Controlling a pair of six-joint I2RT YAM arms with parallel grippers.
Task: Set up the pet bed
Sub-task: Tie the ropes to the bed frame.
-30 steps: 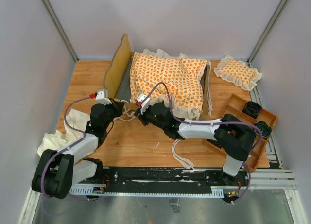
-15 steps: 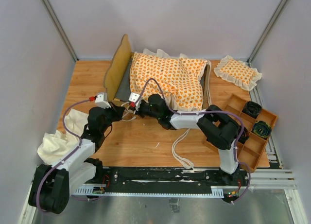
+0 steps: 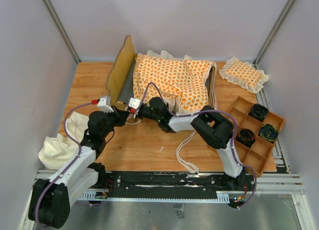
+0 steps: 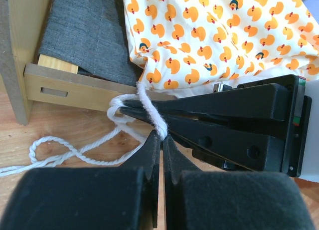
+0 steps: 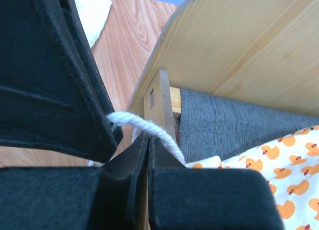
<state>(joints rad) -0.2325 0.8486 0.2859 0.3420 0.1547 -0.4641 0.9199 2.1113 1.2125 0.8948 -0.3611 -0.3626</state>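
Left pincer [image 4: 160, 136] and right pincer [image 5: 147, 136] are pinching the white twisted tie string [image 4: 148, 106] of the orange-patterned cushion [image 4: 224, 35], beside the light-wood bed frame [image 4: 75, 86].

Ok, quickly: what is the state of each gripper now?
Left gripper: closed on the white tie string.
Right gripper: closed on the same white tie string.

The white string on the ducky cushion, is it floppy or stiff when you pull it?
Probably floppy: the string bends where the left fingers pinch it and lies in loose curls on the table. It looks light and fuzzy, so likely not slippery.
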